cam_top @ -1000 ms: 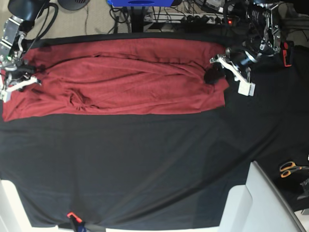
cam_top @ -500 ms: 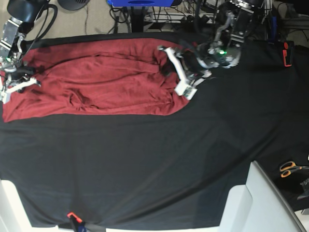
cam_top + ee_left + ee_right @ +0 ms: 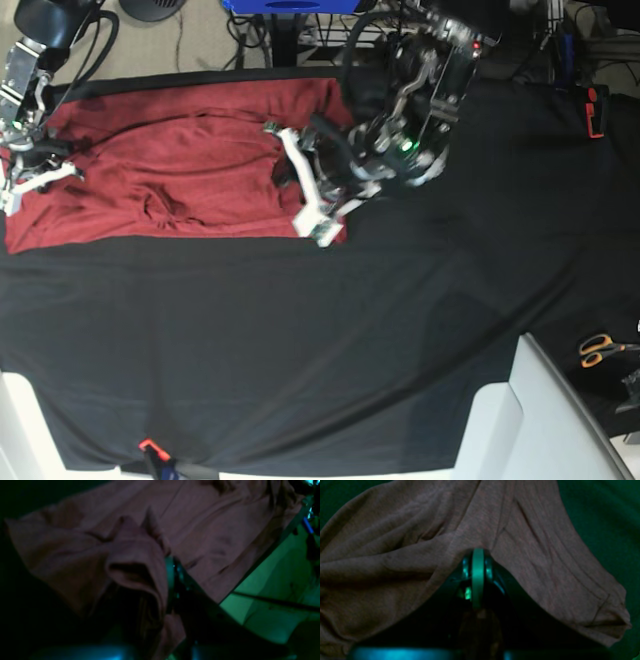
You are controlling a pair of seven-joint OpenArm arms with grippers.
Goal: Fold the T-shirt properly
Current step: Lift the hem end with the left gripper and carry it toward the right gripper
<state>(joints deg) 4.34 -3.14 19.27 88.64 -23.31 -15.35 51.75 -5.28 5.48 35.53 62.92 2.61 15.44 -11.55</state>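
The brick-red T-shirt (image 3: pixel 180 170) lies bunched along the far left of the black tablecloth (image 3: pixel 300 340). Its right end is doubled over toward the left. My left gripper (image 3: pixel 290 175) hangs over that folded end, shut on a gathered fold of the T-shirt (image 3: pixel 140 555); in the left wrist view the cloth drapes over its dark fingers (image 3: pixel 172 572). At the shirt's left edge my right gripper (image 3: pixel 28 168) is shut. The right wrist view shows its closed fingers (image 3: pixel 478 562) pinching the T-shirt (image 3: pixel 395 555), which tents up around them.
Orange-handled scissors (image 3: pixel 600 348) lie at the right edge. A white slanted panel (image 3: pixel 540 420) stands at the bottom right. A small orange clamp (image 3: pixel 150 445) sits on the front edge and a red-black item (image 3: pixel 595 110) at the far right. Cables run behind the table.
My left gripper has swept leftward with the shirt's right end, from the table's right part to its middle, laying cloth over cloth. The right gripper has stayed put.
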